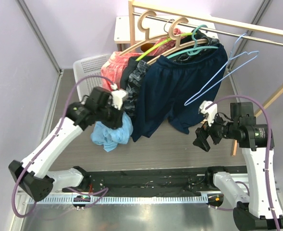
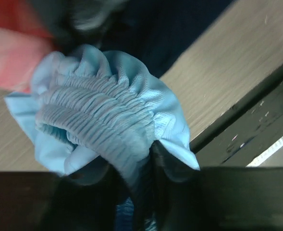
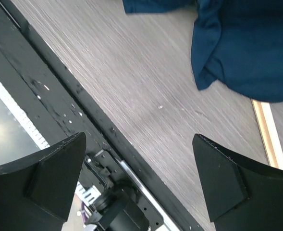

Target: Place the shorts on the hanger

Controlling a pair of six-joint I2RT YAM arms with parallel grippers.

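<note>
The light sky-blue shorts hang bunched from my left gripper, which is opening on their elastic waistband, held above the floor beside the clothes rack. The drawstring is hidden. The thin pale-blue wire hanger hangs by its hook from the rack's rail at the right, empty. My right gripper is open and empty, below and a little left of the hanger; its wrist view shows its fingertips wide apart over the wood floor.
Large navy shorts hang on a teal hanger between my two grippers, also in the right wrist view. Coral-pink shorts, wooden hangers, a white basket and the wooden rack leg stand around.
</note>
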